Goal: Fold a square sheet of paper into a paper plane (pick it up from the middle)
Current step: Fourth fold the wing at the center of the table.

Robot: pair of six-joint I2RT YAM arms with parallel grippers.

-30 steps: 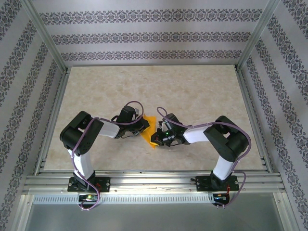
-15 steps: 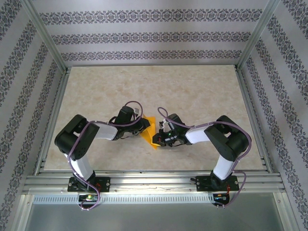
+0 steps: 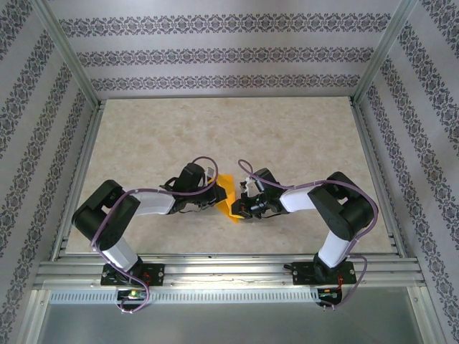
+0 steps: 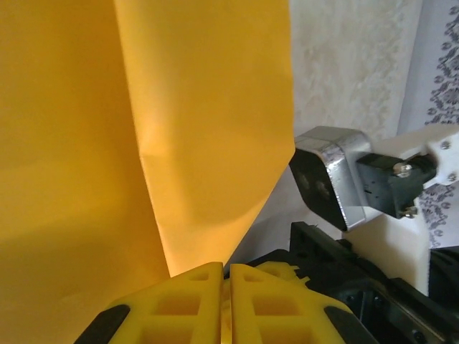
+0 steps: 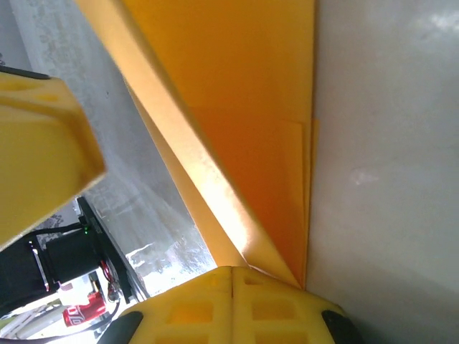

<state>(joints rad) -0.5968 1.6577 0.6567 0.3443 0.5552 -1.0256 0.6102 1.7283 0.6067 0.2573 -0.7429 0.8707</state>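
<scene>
The orange sheet (image 3: pixel 226 188) is sitting between the two arms, near the middle of the worktop (image 3: pixel 287 136) and a little toward its near edge. It is not lying flat as a plain square any more. In the right wrist view one layer of paper (image 5: pixel 251 86) is lying over another, and a raised folded edge is running down toward the fingers. In the left wrist view a straight crease is crossing the paper (image 4: pixel 208 107) from top to bottom.

The left pincer (image 3: pixel 217 195) is reaching the sheet from the left side. Seen close, the left pincer (image 4: pixel 226 271) is showing its jaws slightly open, and the lower tip of the paper seems to be running past them, so I am judging that it is not pinching the sheet. The right pincer (image 3: pixel 239 209) is meeting the sheet from the right. In its own camera the right pincer (image 5: pixel 233 276) is fully closed, with the folded edge going in between the jaws.

As I am judging it, the folding is under way but far from finished. At least one fold is made, yet no slim pointed dart with a centre ridge is showing. The nose folds and wing folds are probably remaining, and the creases are needing firm pressing.
</scene>
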